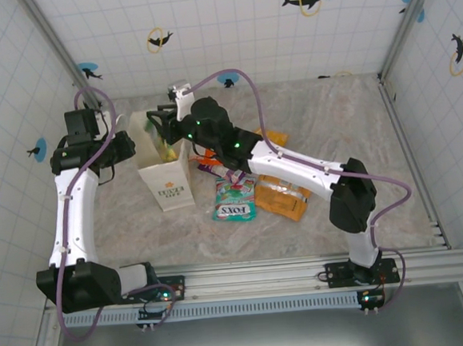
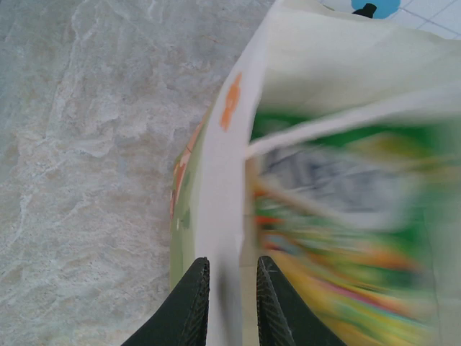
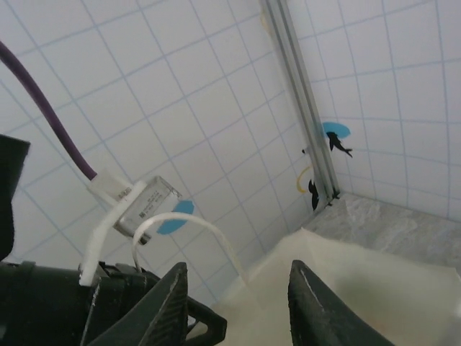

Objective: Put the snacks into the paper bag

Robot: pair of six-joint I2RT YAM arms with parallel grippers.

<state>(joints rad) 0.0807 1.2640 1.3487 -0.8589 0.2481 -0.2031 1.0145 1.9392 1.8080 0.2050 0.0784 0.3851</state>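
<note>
Top view: paper bag point(image 1: 168, 186) stands upright on the table point(image 1: 356, 131), left of centre. Left gripper point(image 1: 133, 149) at its left rim, right gripper point(image 1: 162, 129) over its mouth. Teal packet point(image 1: 234, 199) and orange packet point(image 1: 282, 201) lie flat just right of the bag.

Left wrist: jaws narrow, closing around the bag's wall, not yet pinching it. A blurred green-yellow packet point(image 2: 346, 238) is inside.

Right wrist: jaws apart, holding nothing, above the bag's rim.

Pale marbled worktop point(image 1: 358, 155), paper bag point(image 1: 167, 186) standing upright beneath the right tool point(image 1: 162, 132), teal FOX'S packet point(image 1: 234, 201) and orange packet point(image 1: 283, 202) lying flat to that tool's right
</note>
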